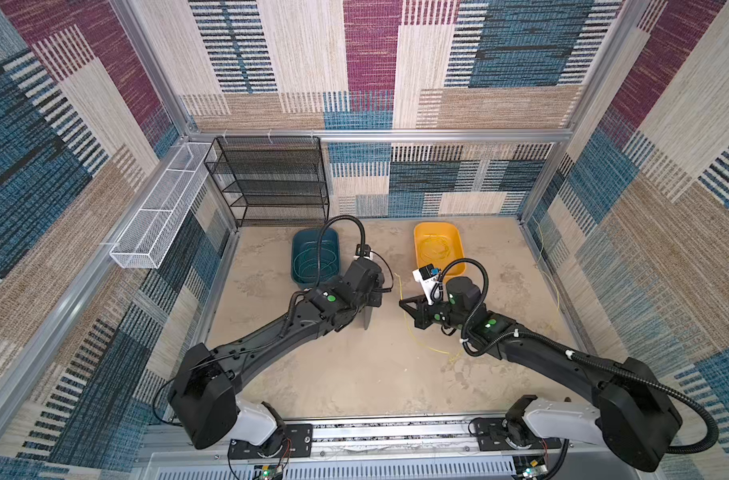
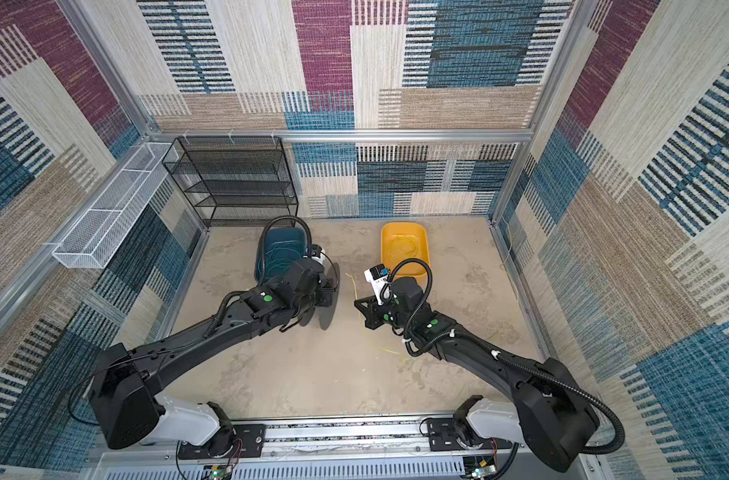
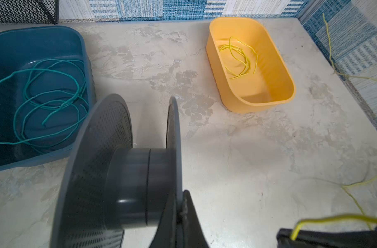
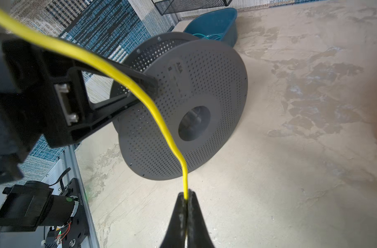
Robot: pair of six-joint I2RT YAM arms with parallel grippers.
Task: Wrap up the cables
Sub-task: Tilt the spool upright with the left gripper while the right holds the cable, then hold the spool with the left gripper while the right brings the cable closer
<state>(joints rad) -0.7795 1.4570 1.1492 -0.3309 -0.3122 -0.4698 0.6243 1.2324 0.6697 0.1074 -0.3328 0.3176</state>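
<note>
Closed tight, the right gripper pinches the yellow cable at its fingertips, just beside the grey spool. The left gripper clamps one flange of the spool, holding it on edge. Slack cable trails across the table, and another yellow coil lies in the yellow bin.

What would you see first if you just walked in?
A big gray reel is upright near the middle of the table, its rim pinched by the left claw. Beside it the right claw nips a bright yellow wire. Behind sit a blue tub and a yellow tub.
</note>
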